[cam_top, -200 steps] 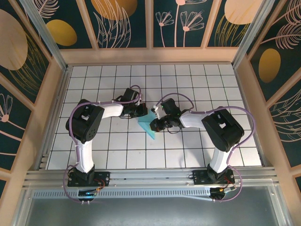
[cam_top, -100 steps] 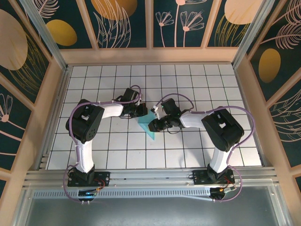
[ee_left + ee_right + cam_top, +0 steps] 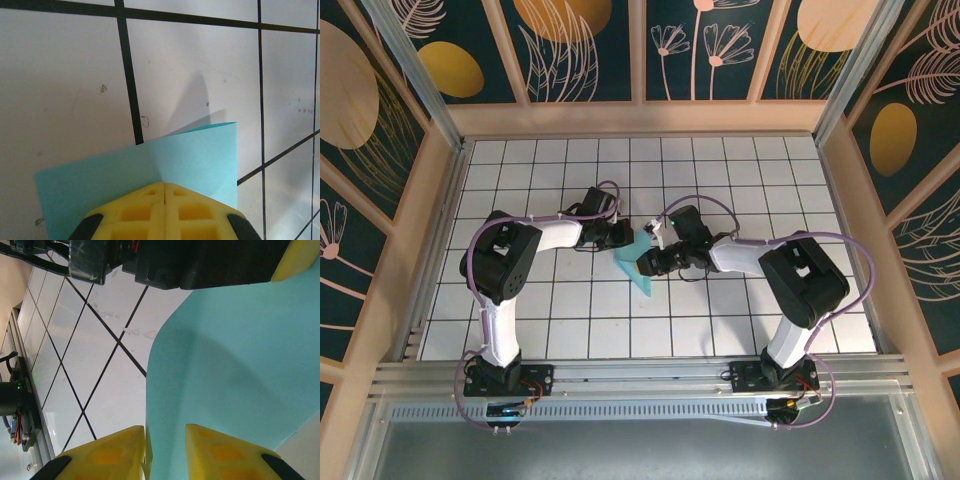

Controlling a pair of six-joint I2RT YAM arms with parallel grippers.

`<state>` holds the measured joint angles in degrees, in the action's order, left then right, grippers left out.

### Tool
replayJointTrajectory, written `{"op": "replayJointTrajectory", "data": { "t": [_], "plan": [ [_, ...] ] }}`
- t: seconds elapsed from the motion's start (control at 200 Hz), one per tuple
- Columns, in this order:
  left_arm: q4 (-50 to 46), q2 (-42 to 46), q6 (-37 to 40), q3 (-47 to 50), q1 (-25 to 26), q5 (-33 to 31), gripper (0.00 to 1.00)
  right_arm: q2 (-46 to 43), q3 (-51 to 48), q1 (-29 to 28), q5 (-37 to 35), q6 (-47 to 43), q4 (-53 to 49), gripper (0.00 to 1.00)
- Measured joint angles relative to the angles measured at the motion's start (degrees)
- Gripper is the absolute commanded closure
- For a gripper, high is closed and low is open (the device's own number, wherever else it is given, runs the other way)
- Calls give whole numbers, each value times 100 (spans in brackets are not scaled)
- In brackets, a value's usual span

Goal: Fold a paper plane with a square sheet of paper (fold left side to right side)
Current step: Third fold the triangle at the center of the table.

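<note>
now right jaws parted, loosed from paper sheet point(image 3: 225, 365); left jaws still clenched on it.

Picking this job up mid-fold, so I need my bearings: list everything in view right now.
paper: one, light blue, folded, table centre, between the grippers
table: one, white tiles with black grid lines, under everything
walls: three, dark teal with gold and pink plant prints, around the table
rail: one, silver, near edge, by the arm bases
left arm: one, white and black, purple cable
right arm: one, white and black, purple cable
left gripper: one, yellow fingers, shut on paper
right gripper: one, yellow fingers, slightly open, paper edge in the gap
</note>
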<state>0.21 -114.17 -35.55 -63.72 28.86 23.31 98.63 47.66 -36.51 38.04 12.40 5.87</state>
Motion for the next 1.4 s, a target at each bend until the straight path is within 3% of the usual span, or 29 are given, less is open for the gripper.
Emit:
{"op": "replayJointTrajectory", "data": {
  "t": [0.34, 1.396],
  "plan": [
    [-2, 0, 0, -4, 4, -24, 100, 0, -9, 4, -144, 0, -39, 98],
    [-2, -26, 0, -48, 20, -85, 100, 420, 269, 4, -723, -48, -343, 100]
  ]
}}
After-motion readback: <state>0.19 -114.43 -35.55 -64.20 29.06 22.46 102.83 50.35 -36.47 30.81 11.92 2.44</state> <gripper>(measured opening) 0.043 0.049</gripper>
